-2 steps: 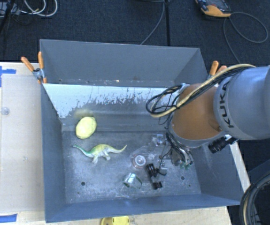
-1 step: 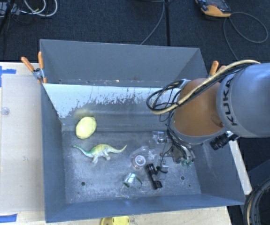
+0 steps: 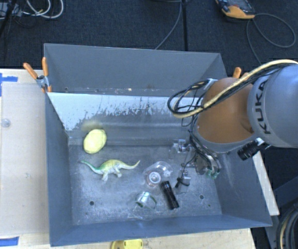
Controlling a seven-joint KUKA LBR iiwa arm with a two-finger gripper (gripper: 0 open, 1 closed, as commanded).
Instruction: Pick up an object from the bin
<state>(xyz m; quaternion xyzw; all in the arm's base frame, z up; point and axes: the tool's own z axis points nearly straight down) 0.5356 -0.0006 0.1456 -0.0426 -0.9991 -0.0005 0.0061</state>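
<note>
My gripper [image 3: 193, 164] hangs low at the right of the bin, under the arm's orange cover. Just to its lower left a short black stick-shaped thing [image 3: 170, 195] lies on the floor. Left of the gripper rests a clear plastic cup [image 3: 156, 174] on its side. A smaller clear piece [image 3: 145, 199] lies near the front wall, left of the black stick. Nothing is visibly held.
A green toy dinosaur [image 3: 112, 166] lies mid-left on the floor. A yellow lemon-shaped ball [image 3: 95, 141] rests by the back-left slope. The arm and its cables cover the bin's right side.
</note>
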